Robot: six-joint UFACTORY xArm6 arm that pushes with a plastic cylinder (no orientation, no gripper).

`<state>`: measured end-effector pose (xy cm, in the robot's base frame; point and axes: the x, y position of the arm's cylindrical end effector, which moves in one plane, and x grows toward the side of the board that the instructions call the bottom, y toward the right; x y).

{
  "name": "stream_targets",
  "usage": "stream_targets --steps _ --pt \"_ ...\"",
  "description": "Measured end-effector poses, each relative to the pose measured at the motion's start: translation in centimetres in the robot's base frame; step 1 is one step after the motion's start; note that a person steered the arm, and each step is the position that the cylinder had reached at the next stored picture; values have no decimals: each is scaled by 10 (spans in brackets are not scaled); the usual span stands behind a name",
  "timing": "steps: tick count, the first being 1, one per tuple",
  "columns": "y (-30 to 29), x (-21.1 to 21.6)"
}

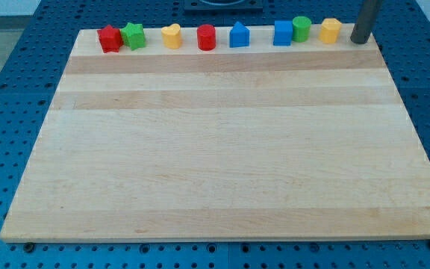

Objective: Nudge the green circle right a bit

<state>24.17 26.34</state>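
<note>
While our rod's tip [360,41] rests on the smooth wooden board [222,149], bare, gripping nothing:
the yellow block [330,31] sits just left of it, the round green circle [301,28] further left, touching a blue block [283,33].

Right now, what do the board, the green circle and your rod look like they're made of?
The board looks like pale wood with a matte finish: grain and plank strips show. The green circle seems to be smooth painted wood or plastic; I can't tell which. My tip, at the row's right end, looks like dark, dull metal or plastic.

row of blocks [206,37] along board [215,149] top edge | tool [360,41] just right of row
</note>
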Motion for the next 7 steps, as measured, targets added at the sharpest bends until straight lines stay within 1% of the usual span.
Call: stream_targets --steps 1,2,3,6,7 --pt "13 0" --pt "34 -13" --pt "32 -48" --pt "26 -51" --pt "7 -50"
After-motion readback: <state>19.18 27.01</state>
